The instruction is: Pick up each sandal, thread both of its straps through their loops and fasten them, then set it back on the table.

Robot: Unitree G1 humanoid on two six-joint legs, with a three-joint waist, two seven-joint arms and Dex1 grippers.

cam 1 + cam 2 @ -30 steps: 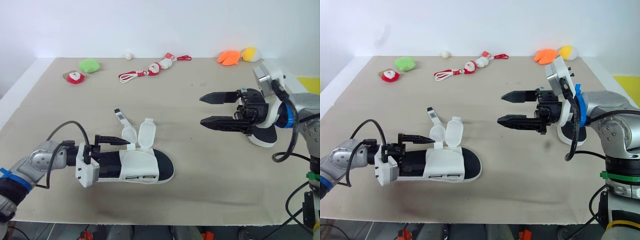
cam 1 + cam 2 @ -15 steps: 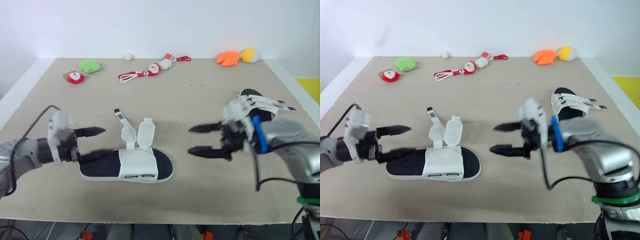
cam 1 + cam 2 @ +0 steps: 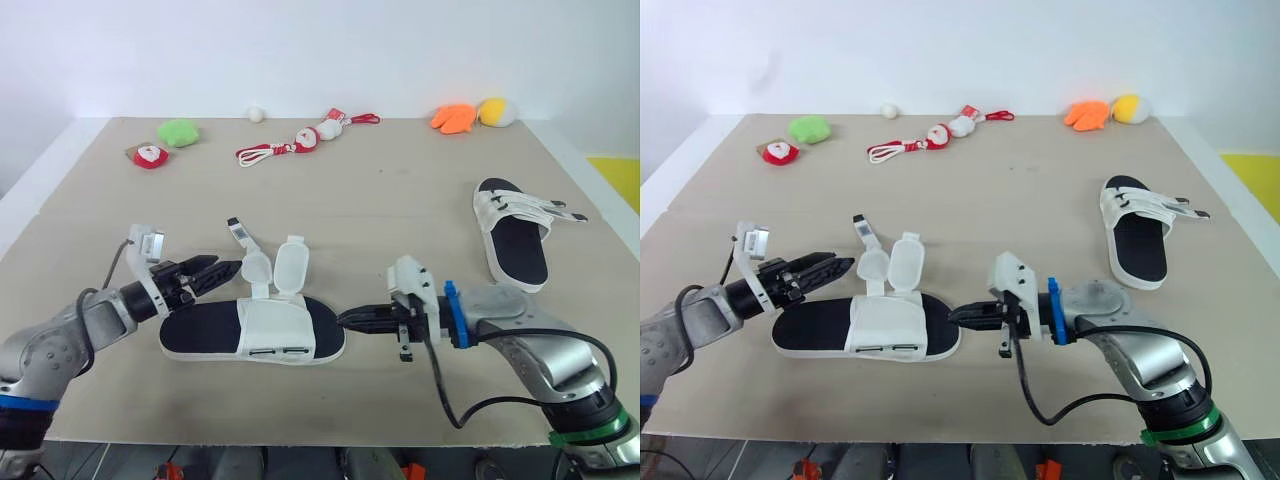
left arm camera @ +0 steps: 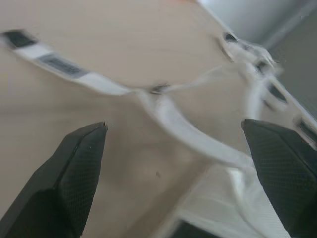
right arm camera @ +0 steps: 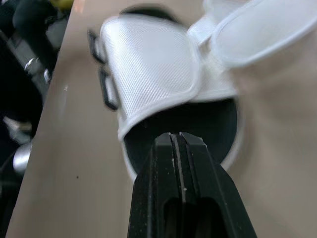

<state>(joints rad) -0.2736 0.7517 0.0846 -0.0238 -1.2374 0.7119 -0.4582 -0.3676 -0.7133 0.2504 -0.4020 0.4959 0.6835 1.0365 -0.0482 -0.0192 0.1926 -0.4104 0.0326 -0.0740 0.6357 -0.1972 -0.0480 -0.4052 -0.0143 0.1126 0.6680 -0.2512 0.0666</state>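
Tan tabletop (image 3: 400, 200) against a white wall, soft toys (image 3: 178, 131) along the far edge. The near sandal (image 3: 255, 335) lies flat at front centre, its 2 straps (image 3: 290, 265) unfastened and standing up. The second sandal (image 3: 515, 235) lies well apart to the right.

Left jaws stand wide at the heel side, aimed toward a thin tagged strip (image 3: 240, 233). Right jaws are pressed together, empty, tips at the toe end.

Risk 1: the closed right jaws may shove the sandal along the tabletop, out of the left jaws' line.

Risk 2: the left jaws may nip only an edge that slips on lifting.
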